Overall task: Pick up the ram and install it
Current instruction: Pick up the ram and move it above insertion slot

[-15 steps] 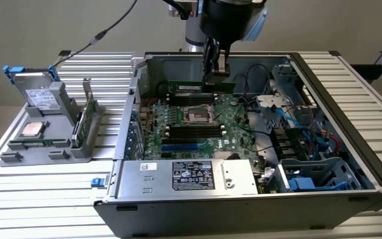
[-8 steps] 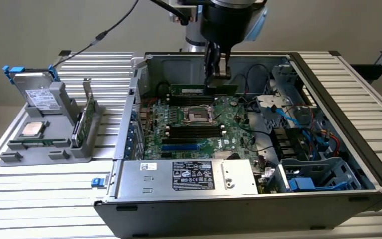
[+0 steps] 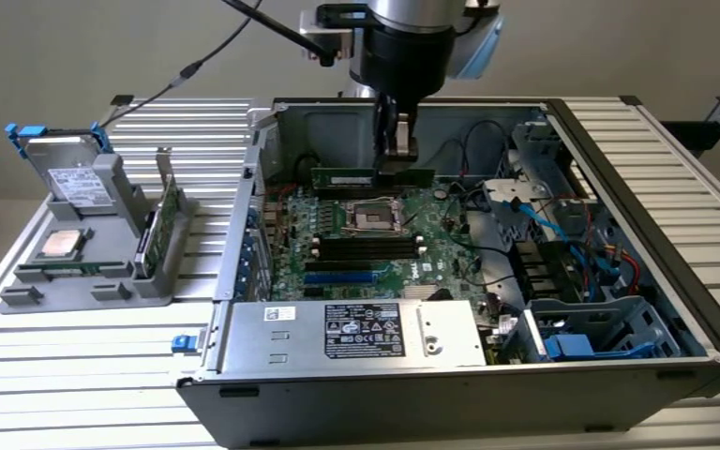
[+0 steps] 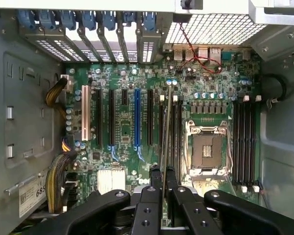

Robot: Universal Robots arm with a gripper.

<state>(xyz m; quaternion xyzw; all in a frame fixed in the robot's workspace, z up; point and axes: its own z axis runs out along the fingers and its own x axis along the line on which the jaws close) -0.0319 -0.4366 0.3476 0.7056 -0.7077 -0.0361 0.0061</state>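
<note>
Above the open computer case (image 3: 697,309), in the exterior view, the claw (image 3: 397,167) hangs from the arm, pressed together on the ram (image 3: 348,178). It pinches the stick near the middle of its upper edge. The stick lies level and clear of the motherboard (image 3: 448,253), over the far side of the processor socket (image 3: 370,217). The case stands on a slatted counter (image 3: 85,356).

I judge the ram light and stiff, but thin and fragile. Its chips and its contact edge would not take knocks or twisting, so the flat faces near mid-length look like the right place to hold it. Its lower edge is too small to make out, and so is where the pads meet the board.

From the wrist view, the ram (image 4: 167,127) shows edge-on as a thin line running out from between the dark fingers (image 4: 154,196). It lies over the memory slots (image 4: 175,142) beside the socket (image 4: 208,149). Chips and label are turned out of sight. I cannot tell which slot it lines up with, nor how high above them it hangs. The claw's own links cover the near part of the board.
</note>
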